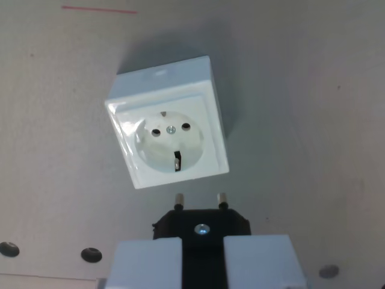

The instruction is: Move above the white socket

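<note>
A white socket sits on the grey table in the middle of the wrist view, its round recess with two pin holes and a centre screw facing up. Just below it in the picture, a black plug with two metal pins points toward the socket. My gripper is shut on the plug, with its white fingers at the bottom edge on either side of the black body. The pin tips stand a short way off the socket's near edge, apart from it.
A thin red line marks the table at the top left. Dark round holes sit in the table surface near the bottom left, and another at the bottom right.
</note>
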